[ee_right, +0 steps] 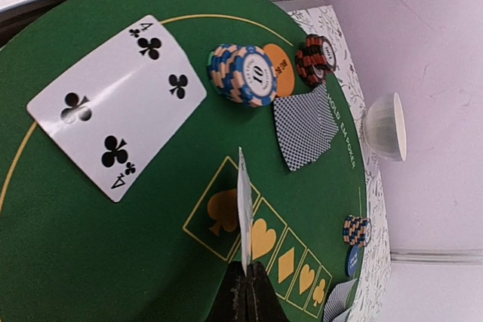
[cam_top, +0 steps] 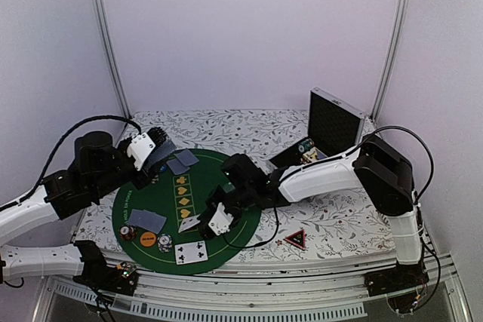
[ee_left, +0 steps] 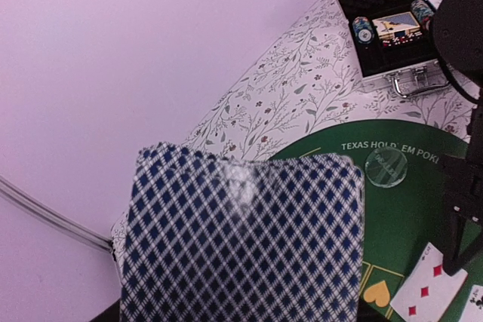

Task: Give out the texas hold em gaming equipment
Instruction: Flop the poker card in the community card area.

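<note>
**Right gripper pinching a card on edge over the suit row**

Right gripper (ee_right: 244, 283) is clamped thin on one playing card (ee_right: 243, 201). I see the card edge-on, its long axis running straight out from the fingers. Directly beneath lie the printed suit boxes (ee_right: 260, 239) on the green mat (ee_right: 90, 246), spade to one side of the edge and heart to the other. My judgement is that the lay-down turns on tipping the card flat onto that row.

Left gripper (cam_top: 149, 148) grips a lattice-backed deck of cards at the mat's far-left rim, farther from the row.

The four of clubs (ee_right: 117, 103), the chip stack marked 10 (ee_right: 241, 73) and the orange disc (ee_right: 281, 68) lie nearby.

The open metal case (ee_left: 392, 73) holds chips and a deck box. I cannot see into the white cup (ee_right: 385, 126).
</note>
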Robot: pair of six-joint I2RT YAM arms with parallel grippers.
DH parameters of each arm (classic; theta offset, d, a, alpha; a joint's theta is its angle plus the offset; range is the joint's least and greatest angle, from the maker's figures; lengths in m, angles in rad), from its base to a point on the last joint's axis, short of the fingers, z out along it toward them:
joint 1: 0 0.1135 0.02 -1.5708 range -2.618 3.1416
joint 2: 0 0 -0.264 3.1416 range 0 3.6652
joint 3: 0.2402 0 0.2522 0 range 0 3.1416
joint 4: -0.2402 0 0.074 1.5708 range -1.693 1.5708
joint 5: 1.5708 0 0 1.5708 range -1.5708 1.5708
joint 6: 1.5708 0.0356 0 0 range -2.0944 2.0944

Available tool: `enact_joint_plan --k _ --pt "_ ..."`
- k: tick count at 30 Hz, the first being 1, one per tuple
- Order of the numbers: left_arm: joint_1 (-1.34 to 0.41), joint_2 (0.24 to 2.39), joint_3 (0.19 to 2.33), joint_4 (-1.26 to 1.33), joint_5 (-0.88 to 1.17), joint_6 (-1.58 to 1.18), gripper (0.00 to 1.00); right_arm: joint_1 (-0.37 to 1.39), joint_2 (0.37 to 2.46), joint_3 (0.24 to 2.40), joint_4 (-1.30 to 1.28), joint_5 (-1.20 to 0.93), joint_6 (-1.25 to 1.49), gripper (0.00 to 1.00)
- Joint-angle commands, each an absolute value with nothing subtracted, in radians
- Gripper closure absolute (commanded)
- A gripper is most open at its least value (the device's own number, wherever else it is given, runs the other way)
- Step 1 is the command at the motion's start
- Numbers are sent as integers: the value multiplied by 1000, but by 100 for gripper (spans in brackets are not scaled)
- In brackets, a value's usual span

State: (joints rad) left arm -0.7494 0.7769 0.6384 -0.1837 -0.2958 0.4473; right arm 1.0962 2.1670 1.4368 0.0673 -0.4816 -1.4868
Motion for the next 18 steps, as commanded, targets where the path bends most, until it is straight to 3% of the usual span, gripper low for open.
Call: enact_joint_plan --k 1,18 --pt "-738 773 634 -150 -279 440 43 1107 2197 1426 -8 -520 -1652 99" --pt "-738 770 630 -151 -266 444 43 1118 2269 1525 -87 -530 -1895 99"
